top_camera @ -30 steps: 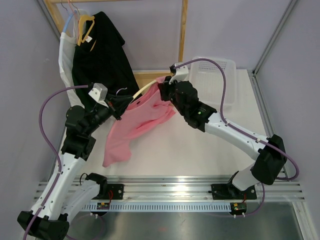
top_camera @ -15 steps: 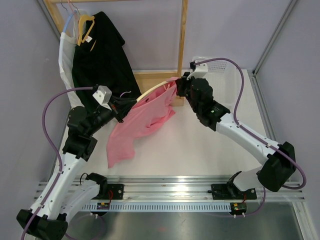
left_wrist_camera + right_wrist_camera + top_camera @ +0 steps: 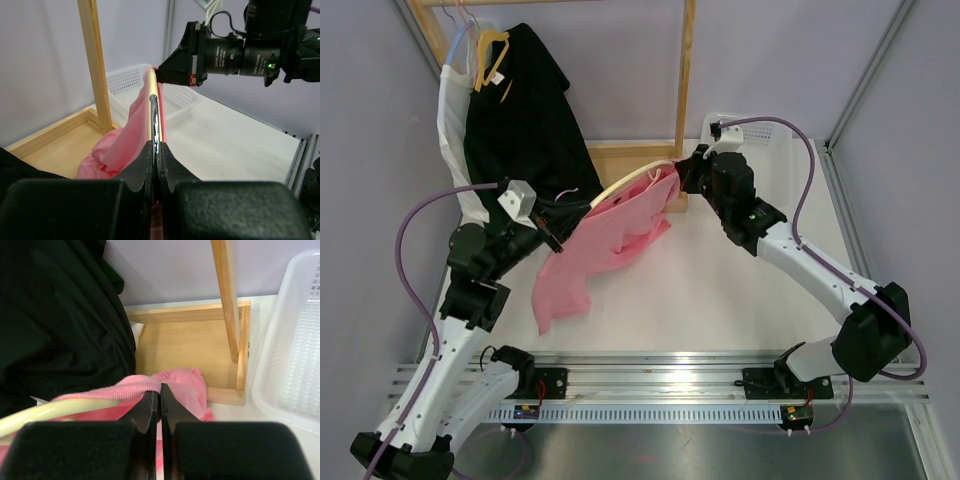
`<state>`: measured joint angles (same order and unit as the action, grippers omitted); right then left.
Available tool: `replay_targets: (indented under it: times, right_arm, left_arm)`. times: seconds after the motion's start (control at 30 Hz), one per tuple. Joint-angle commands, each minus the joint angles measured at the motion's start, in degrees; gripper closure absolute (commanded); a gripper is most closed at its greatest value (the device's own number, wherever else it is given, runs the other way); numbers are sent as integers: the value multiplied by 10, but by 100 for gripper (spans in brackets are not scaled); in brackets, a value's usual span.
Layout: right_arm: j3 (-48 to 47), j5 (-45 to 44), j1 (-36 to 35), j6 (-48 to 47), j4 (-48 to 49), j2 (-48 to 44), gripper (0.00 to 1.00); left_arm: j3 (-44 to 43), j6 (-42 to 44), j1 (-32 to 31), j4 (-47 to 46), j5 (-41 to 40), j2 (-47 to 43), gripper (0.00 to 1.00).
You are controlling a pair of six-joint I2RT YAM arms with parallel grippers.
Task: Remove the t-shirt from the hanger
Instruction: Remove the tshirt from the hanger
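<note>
The pink t-shirt [image 3: 605, 240] hangs from a cream hanger [image 3: 625, 182] held slanted above the table. My left gripper [image 3: 563, 222] is shut on the hanger's upper end; in the left wrist view the jaws [image 3: 156, 146] clamp its thin edge [image 3: 152, 95], with pink cloth [image 3: 117, 150] draped on the left. My right gripper [image 3: 680, 175] is at the hanger's lower end, shut on the t-shirt's ribbed collar [image 3: 132, 386]. In the right wrist view the jaws [image 3: 160, 388] pinch the collar just beyond the hanger's cream arm [image 3: 55, 410]. The shirt's lower part trails onto the table.
A black garment [image 3: 525, 110] and a white one [image 3: 450, 120] hang on the wooden rack at the back left. The rack's post [image 3: 685, 70] and base board [image 3: 190, 345] stand just behind the grippers. A white mesh basket [image 3: 765, 150] sits at the back right.
My right gripper moved to the right along the hanger and closed on the collar. The shirt was pulled slightly wider. My left arm shifted slightly toward the front, still holding the hanger.
</note>
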<state>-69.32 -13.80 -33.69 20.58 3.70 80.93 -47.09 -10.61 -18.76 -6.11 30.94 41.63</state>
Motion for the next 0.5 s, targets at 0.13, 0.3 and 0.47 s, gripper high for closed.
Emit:
replay_targets:
  times: [0.13,0.3,0.47]
  right_arm:
    - [30,-24,30,-3,47,8,100]
    - [114,53,31,14,154,-10,100]
    - [156,216,17,12,276,5,100]
  left_arm:
    - [-3,-11,1,-56,-11,-82,100]
    - [8,-33,2,-78,-56,-87,100]
    - [45,-60,1,-135,-90,-87,100]
